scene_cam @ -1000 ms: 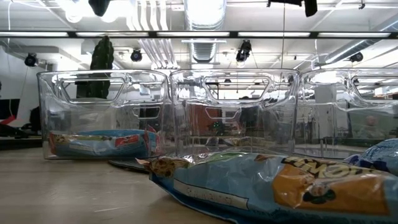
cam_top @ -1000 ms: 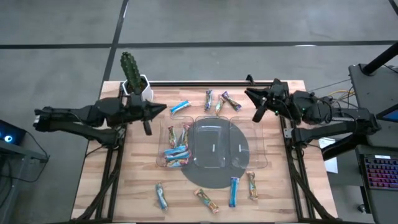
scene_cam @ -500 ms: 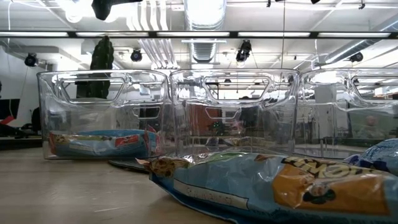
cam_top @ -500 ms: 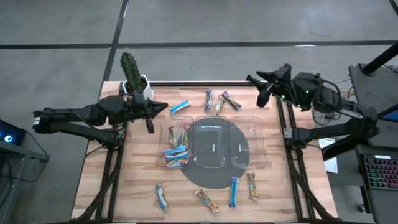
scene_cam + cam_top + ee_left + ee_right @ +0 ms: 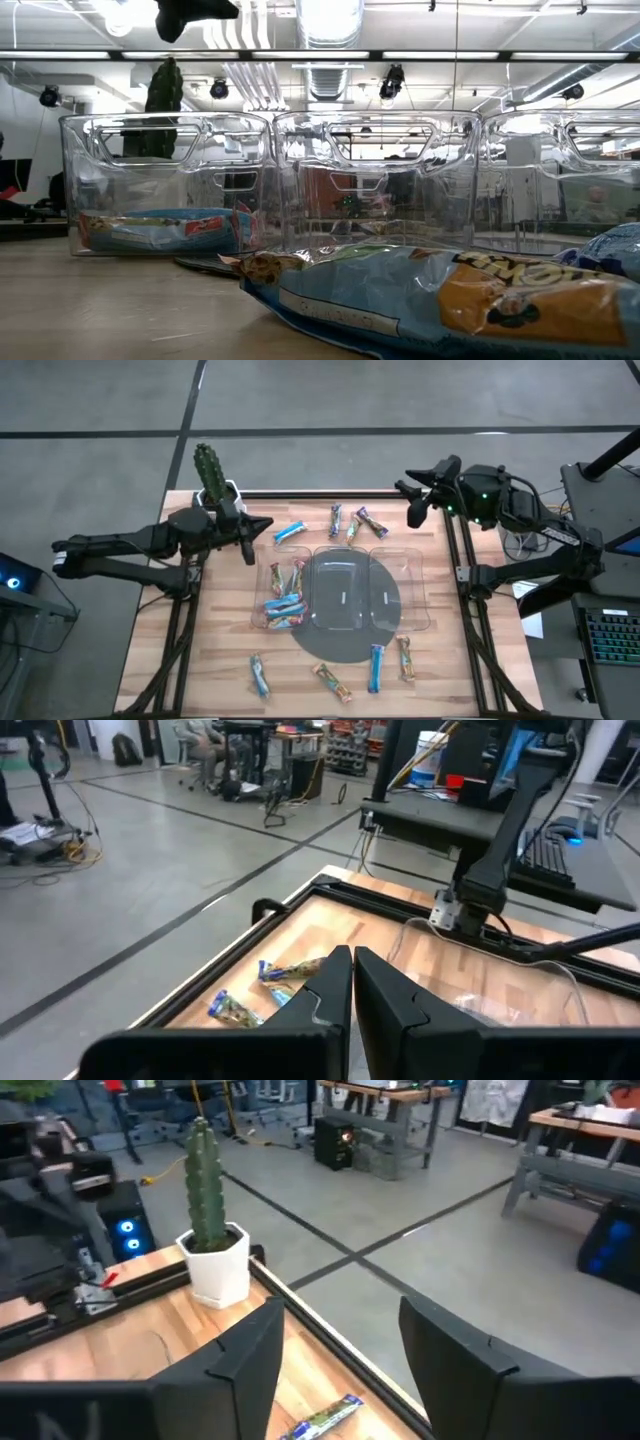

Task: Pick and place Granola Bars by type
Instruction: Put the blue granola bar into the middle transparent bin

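Robotics lab or workshop hall, as we read it.
We note a polished concrete floor (image 5: 400, 400) with dark lines, exposed ducting (image 5: 330, 25) and strip lights overhead, workbenches (image 5: 585, 1125) and equipment carts (image 5: 265, 765) on the open floor, a keyboard (image 5: 612, 645) and cabling beside the wooden table (image 5: 215, 650), and a seated person (image 5: 195, 735) far off.

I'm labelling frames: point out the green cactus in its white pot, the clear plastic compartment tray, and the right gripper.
green cactus (image 5: 207, 466), high view, its stem.
clear plastic compartment tray (image 5: 418, 592), high view, empty right compartment.
right gripper (image 5: 411, 501), high view, between fingertips.
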Tool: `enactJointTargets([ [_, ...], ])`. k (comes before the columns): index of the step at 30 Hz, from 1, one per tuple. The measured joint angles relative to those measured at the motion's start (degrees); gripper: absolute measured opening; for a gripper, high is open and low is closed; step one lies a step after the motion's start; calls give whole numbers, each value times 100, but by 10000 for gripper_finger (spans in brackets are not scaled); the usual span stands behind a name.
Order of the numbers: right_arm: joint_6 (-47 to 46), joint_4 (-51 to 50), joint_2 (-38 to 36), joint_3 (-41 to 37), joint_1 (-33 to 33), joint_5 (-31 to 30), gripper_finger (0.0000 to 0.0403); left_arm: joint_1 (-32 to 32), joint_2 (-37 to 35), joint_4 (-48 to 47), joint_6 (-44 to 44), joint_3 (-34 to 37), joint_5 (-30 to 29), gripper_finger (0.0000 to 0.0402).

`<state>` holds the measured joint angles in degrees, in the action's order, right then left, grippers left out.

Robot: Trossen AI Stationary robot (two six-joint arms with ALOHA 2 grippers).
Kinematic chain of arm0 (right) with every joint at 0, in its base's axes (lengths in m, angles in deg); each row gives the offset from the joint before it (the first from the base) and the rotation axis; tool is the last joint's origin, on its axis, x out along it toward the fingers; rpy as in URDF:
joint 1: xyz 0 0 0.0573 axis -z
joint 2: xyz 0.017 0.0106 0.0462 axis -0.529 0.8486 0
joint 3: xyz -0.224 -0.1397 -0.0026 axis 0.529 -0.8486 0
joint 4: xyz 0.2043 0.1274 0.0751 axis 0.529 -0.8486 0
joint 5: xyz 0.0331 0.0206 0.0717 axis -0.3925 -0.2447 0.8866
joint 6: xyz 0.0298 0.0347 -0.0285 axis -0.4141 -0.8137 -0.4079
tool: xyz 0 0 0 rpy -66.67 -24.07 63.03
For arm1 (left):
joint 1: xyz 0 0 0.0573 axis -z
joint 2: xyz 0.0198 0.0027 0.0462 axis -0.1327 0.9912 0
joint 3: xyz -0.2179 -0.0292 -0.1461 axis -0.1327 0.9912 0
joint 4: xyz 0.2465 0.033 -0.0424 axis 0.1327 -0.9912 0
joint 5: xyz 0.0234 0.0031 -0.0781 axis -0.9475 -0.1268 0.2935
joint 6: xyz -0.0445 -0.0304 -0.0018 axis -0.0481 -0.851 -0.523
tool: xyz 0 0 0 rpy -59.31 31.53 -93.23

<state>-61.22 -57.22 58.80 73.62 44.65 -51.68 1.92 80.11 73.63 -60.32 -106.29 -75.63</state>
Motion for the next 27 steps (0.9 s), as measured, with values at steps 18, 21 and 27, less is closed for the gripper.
enactJointTargets([
  [18, 280, 11, -470, 31, -4, 1347, 9, -1605, 1665, -1623, 863, -2508, 1716, 0],
  [21, 302, 17, -524, 54, -7, 1375, 9, -1930, 2213, -2290, 815, -3232, 1767, 0],
  [27, 408, 2, -567, 56, -7, 1374, 8, -2236, 3363, -3120, 1331, -4560, 1944, 12],
])
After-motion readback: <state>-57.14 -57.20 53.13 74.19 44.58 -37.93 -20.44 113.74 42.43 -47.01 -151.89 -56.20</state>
